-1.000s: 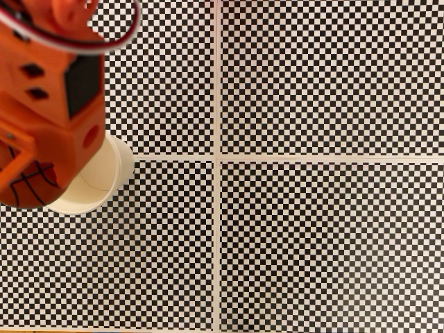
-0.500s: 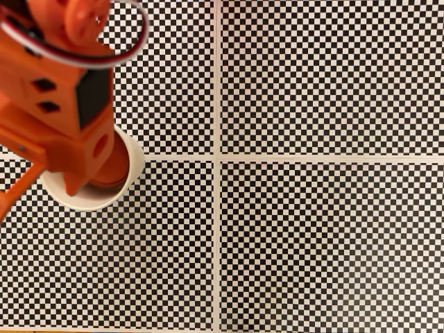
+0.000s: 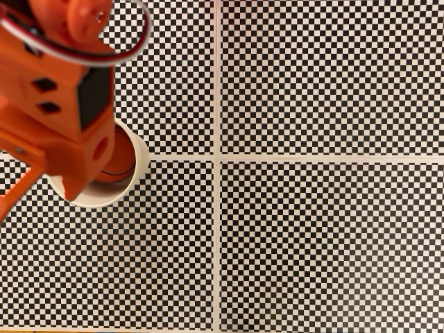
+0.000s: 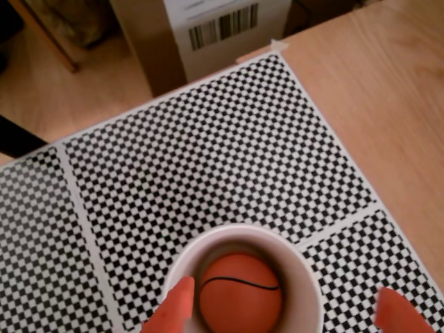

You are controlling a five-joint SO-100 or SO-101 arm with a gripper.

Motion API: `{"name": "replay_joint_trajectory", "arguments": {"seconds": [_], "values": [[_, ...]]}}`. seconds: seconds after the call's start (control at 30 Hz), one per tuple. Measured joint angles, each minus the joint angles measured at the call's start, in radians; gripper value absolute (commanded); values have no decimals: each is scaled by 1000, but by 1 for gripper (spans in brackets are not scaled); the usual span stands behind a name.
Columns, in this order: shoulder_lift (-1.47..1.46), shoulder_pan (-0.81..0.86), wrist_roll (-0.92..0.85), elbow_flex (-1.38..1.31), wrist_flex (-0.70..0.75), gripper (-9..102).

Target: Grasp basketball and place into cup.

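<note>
The cream-white cup (image 3: 141,161) stands upright on the checkered mat at the left of the fixed view, half covered by my orange arm. The basketball (image 3: 119,165) lies inside it, its black seam showing. The wrist view looks straight down into the cup (image 4: 305,277) with the basketball (image 4: 239,295) resting at its bottom. My gripper (image 4: 288,313) is open above the cup, one orange fingertip (image 4: 177,309) over the left rim and the other (image 4: 401,312) outside to the right. Neither finger touches the ball. In the fixed view the gripper (image 3: 38,198) hangs over the cup's left side.
The black-and-white checkered mat (image 3: 312,83) is split by white lines into quarters. In the wrist view bare wooden table (image 4: 388,104) lies right of the mat, and a cardboard box with a barcode (image 4: 218,28) stands beyond its far edge.
A second ago the gripper held the basketball over the cup. It opened, and the ball now lies inside; the cup shifted slightly right.
</note>
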Motion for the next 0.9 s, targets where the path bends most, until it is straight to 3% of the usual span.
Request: {"name": "replay_joint_trajectory", "arguments": {"seconds": [0.33,0.57,0.9], "values": [[49,-80,60,0,57,20],[126,-120,66,0,106,4],[420,-206,-43,74,202,0]]}}
